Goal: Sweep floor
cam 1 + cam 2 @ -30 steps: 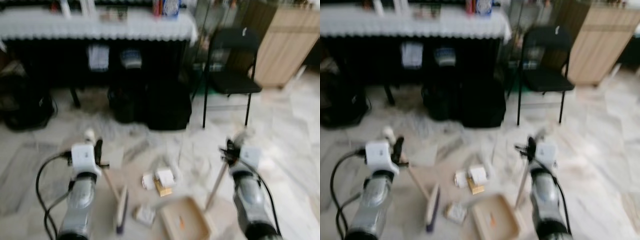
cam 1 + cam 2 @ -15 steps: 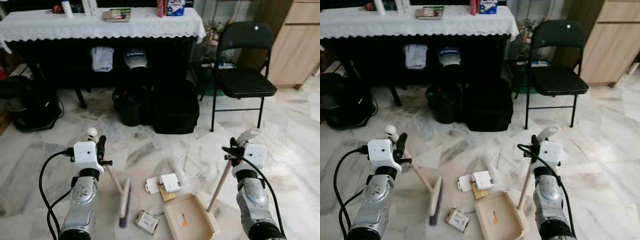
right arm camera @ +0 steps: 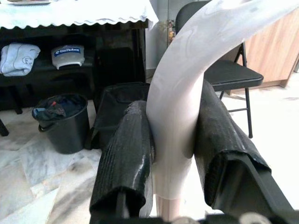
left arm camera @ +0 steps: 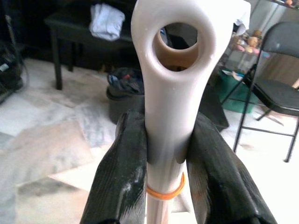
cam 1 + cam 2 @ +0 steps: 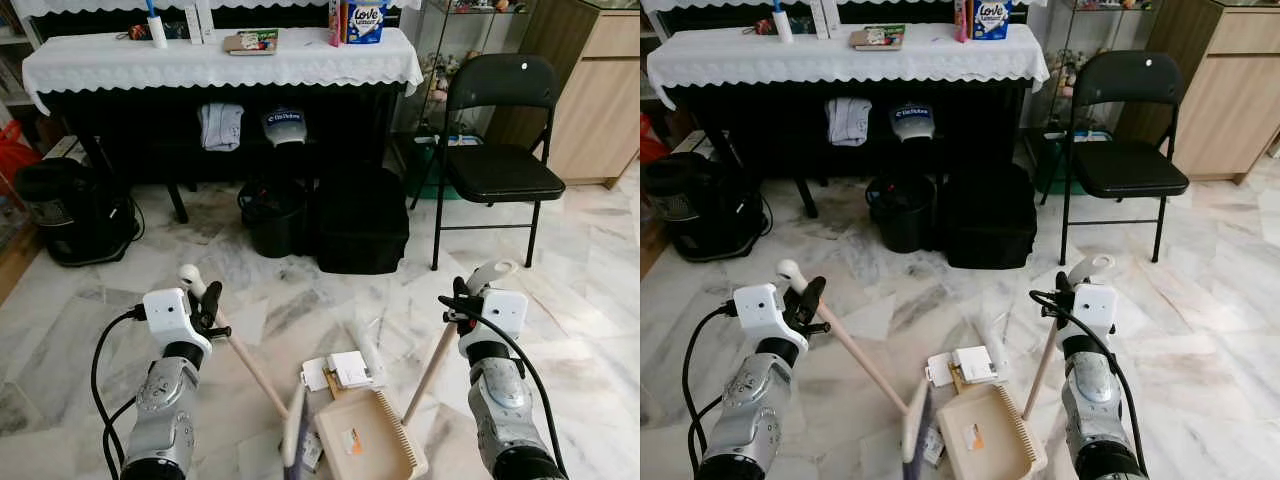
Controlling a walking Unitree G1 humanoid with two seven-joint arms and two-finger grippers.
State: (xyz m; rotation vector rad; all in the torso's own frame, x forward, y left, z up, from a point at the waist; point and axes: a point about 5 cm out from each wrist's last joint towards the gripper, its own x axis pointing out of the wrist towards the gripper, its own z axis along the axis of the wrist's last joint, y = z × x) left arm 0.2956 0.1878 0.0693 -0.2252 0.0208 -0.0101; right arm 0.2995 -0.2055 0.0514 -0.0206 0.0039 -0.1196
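From my head views, my left gripper [image 5: 207, 308] clamps the broom [image 5: 262, 378] near its handle top, bristles on the floor [image 5: 90, 300] beside the dustpan [image 5: 365, 440], ready to push the white litter [image 5: 343, 369] in. My right gripper [image 5: 462, 302] holds the dustpan's upright handle.

Left wrist: fingers [image 4: 122, 172] squeeze the broom's grip.

Right wrist: fingers [image 3: 126, 154] pinch the dustpan's curved handle end.

Home living rm: marble floor [image 5: 600, 300], lace-clothed table [image 5: 220, 58], folding chair [image 5: 500, 150], wood cabinet [image 5: 590, 100].
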